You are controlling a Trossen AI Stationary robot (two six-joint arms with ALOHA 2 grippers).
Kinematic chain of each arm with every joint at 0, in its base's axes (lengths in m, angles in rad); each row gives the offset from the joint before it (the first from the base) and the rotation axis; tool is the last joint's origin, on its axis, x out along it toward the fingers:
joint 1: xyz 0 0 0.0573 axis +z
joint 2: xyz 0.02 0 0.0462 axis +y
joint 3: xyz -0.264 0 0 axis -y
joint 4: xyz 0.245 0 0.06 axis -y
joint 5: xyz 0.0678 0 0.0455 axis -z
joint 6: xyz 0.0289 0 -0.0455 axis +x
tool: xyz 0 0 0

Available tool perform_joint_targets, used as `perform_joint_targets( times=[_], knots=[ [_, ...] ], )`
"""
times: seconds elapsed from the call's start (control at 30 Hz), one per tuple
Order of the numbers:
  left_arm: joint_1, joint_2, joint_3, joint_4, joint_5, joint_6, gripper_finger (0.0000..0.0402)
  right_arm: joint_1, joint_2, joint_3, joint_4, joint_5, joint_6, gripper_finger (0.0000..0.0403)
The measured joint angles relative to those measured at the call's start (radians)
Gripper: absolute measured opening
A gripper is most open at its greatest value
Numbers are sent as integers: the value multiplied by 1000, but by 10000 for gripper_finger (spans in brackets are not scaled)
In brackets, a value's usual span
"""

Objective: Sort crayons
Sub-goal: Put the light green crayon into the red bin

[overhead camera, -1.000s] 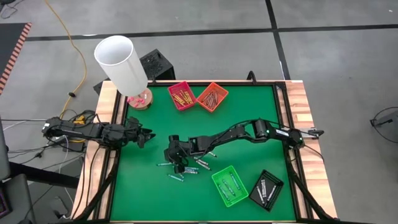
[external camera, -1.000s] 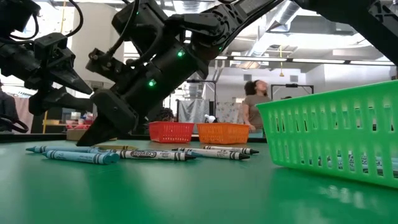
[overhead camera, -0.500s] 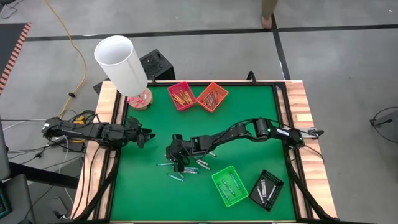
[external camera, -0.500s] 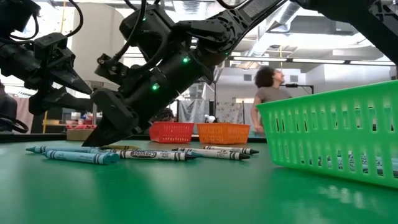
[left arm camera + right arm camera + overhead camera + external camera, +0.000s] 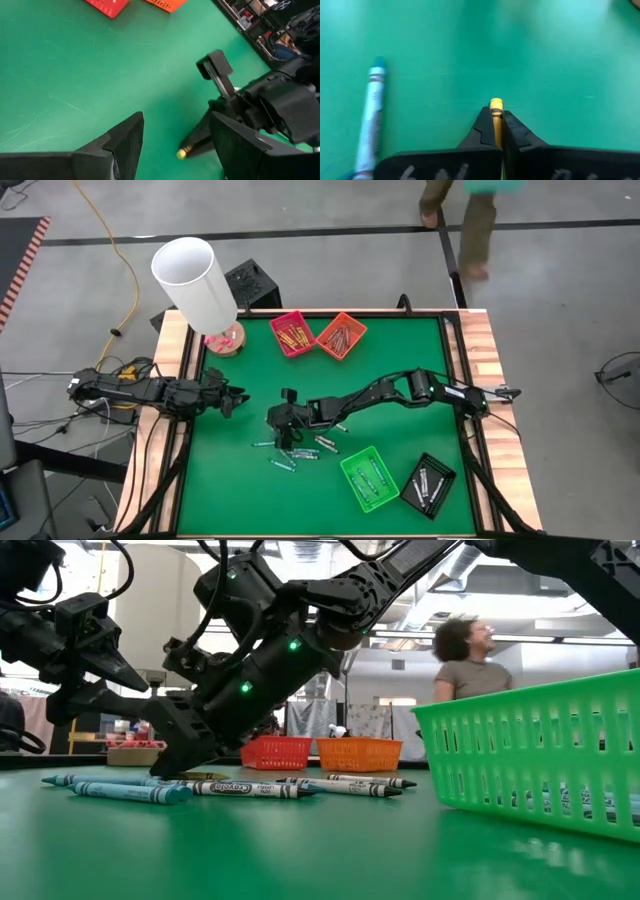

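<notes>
**Yellow crayon pinched in the right hand**

Green felt covers the worktop (image 5: 230, 490), and near its middle the right hand (image 5: 285, 432) points down at a scatter of loose crayons (image 5: 292, 454). Its two fingers (image 5: 481, 131) are pressed tight together on a yellow crayon (image 5: 495, 116), whose tip pokes out just past the fingertips in the right wrist view. A blue crayon (image 5: 370, 120) lies flat on the felt just beside it.

In the low view, the nearest pale-wrapped crayon (image 5: 248, 788) with a dark tip carries printed lettering on its paper wrap, too small to read with certainty. No other writing can be made out.

More crayons sit in four trays: a red tray (image 5: 291, 333) and an orange tray (image 5: 341, 335) at the far edge, a green tray (image 5: 369, 478) and a black tray (image 5: 428, 485) at the near right.

The left hand (image 5: 238, 397) hovers over the worktop's left side, well apart from the crayons, its fingers (image 5: 127, 140) partly spread and holding nothing.

Compared with a second ago, the right hand's fingers have gone from partly spread to fully closed on the yellow crayon, and the wrist has tipped a little. The left arm has not moved. A person (image 5: 470, 665) in the room behind has walked further to the right, and legs (image 5: 465, 220) now show on the floor beyond the worktop.

A white cylinder (image 5: 195, 280) stands at the far left corner.
</notes>
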Motion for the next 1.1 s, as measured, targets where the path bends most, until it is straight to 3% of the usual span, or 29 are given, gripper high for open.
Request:
perform_joint_targets(
  times=[0.67,0.87,1.1],
  knots=[
    [0,0,0,0,0,0,215,-178,-219,-2,-25,22,-103,2],
    [0,0,0,0,0,0,215,-273,-220,-2,-24,115,-34,2],
    [0,0,0,0,0,0,215,-368,-208,-2,-19,132,51,2]
  ],
)
